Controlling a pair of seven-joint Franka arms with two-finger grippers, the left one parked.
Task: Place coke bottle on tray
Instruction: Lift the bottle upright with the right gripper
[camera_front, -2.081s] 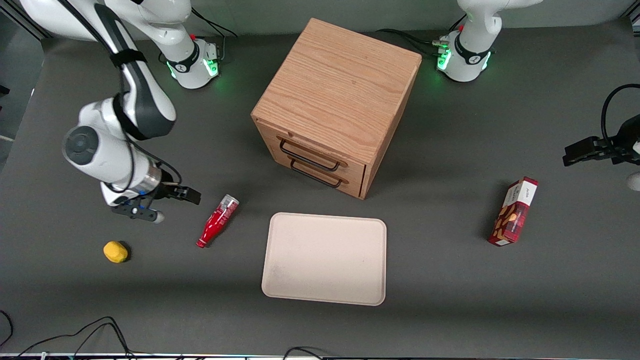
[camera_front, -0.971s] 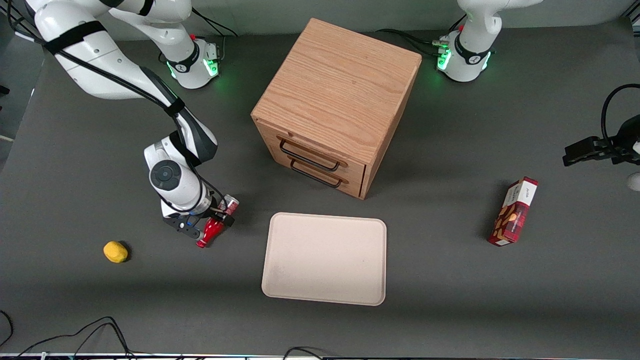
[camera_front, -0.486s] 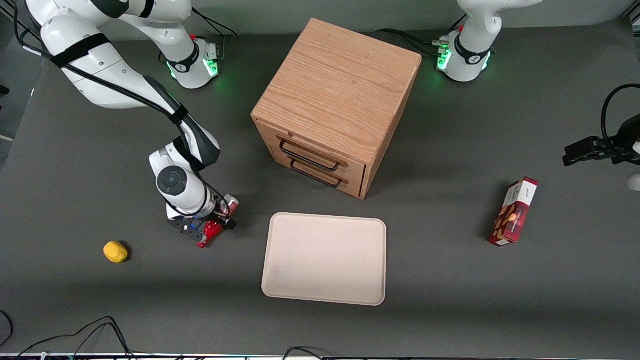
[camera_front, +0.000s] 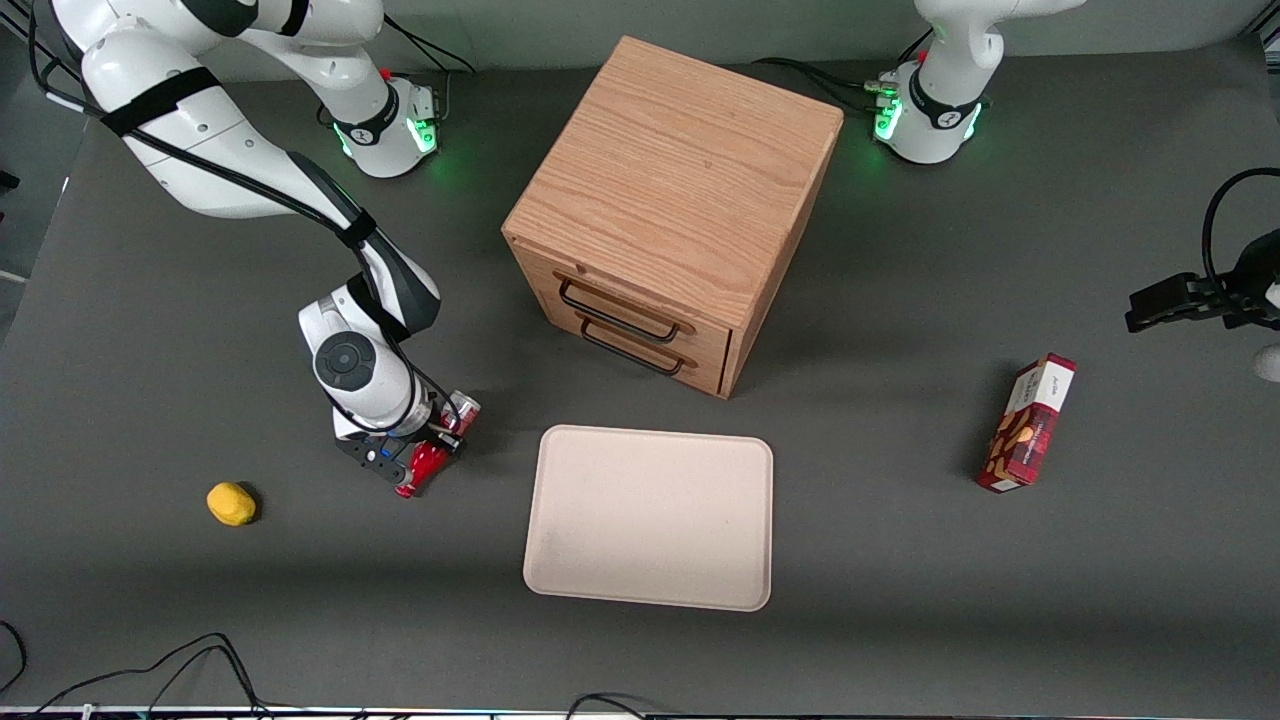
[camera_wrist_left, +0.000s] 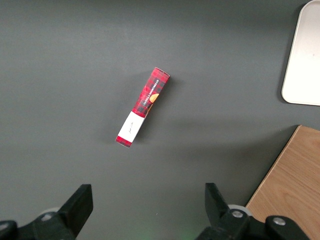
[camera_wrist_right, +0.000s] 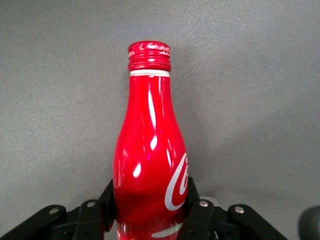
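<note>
While the coke bottle (camera_front: 432, 452) lies on its side on the dark table (camera_front: 150, 600), the gripper (camera_front: 418, 452) is down over it, its two fingers (camera_wrist_right: 200, 212) pressed against opposite sides of the red body, pinching the bottle. In the right wrist view the bottle (camera_wrist_right: 150, 155) runs lengthwise away from the camera, red cap (camera_wrist_right: 149, 55) outermost, white lettering showing on one flank, with the black finger pads flush to its widest part. From the front, the silvery base end pokes out beside the wrist on the side nearer the wooden drawer cabinet (camera_front: 670, 210), and the cap points away from the cabinet, toward the camera.

Taking the tray (camera_front: 650, 515) as landmark: it sits in front of the cabinet's two drawers, nearer the camera than the cabinet. The bottle and gripper are just beside the tray's short edge at the working arm's end, apart from it and not touching. A small yellow object (camera_front: 231, 503) lies farther from the tray along that same end. A red snack box (camera_front: 1030, 422) lies well apart from the tray toward the parked arm's end; it shows in the left wrist view (camera_wrist_left: 143, 106) too, with a corner of the tray (camera_wrist_left: 304, 55).
</note>
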